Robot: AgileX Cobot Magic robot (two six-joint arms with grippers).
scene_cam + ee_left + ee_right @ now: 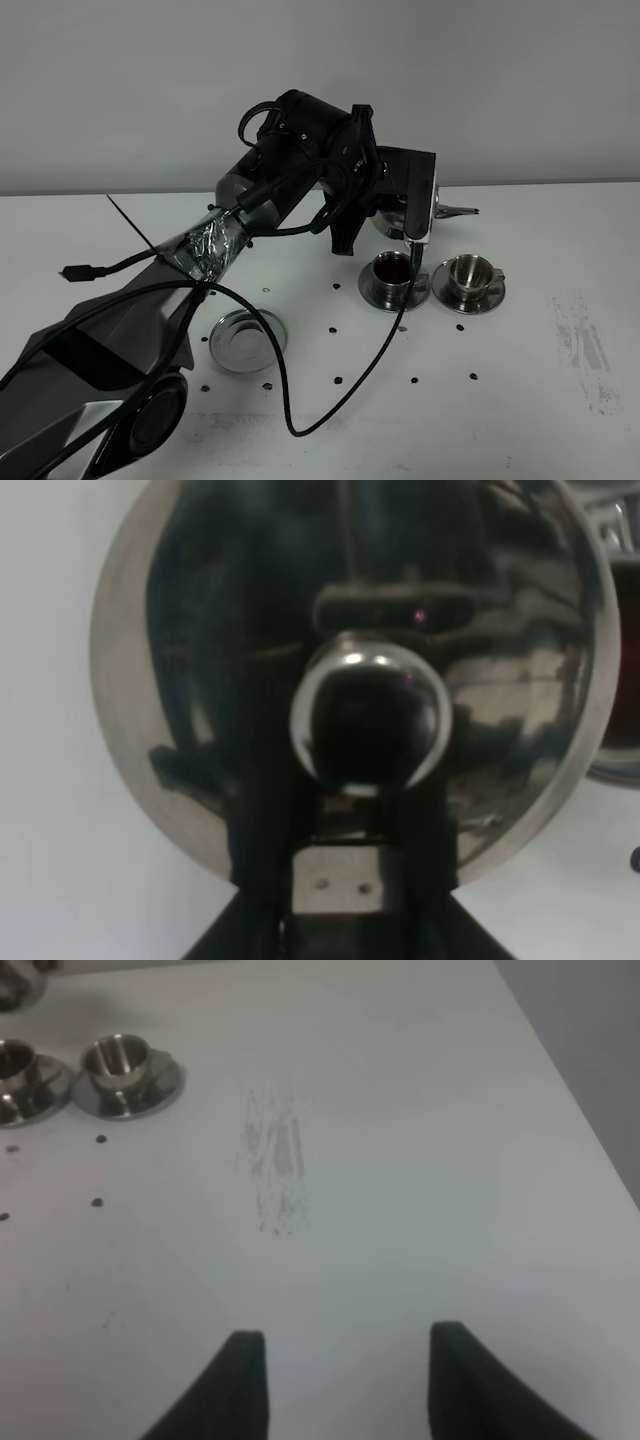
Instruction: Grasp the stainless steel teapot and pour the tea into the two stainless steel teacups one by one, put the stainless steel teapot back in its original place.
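The stainless steel teapot [391, 222] is held above the table behind the two teacups, mostly hidden by the left arm; its thin spout [462, 211] points right. My left gripper [408, 205] is shut on its handle. The left wrist view is filled by the lid [200, 680] and its knob [365, 715], with my left gripper [340, 880] clamped on the handle. The left teacup [392, 270] holds dark tea; the right teacup [468, 272] looks shiny inside. The original place, a round steel disc [243, 338], lies bare at front left. My right gripper [345, 1380] stands open over bare table.
A black cable [290, 400] loops over the table between the disc and the cups. Small black dots [337, 380] mark the tabletop. A grey scuff [275, 1160] lies right of the cups [115, 1060]. The table's right edge [575, 1110] runs close by.
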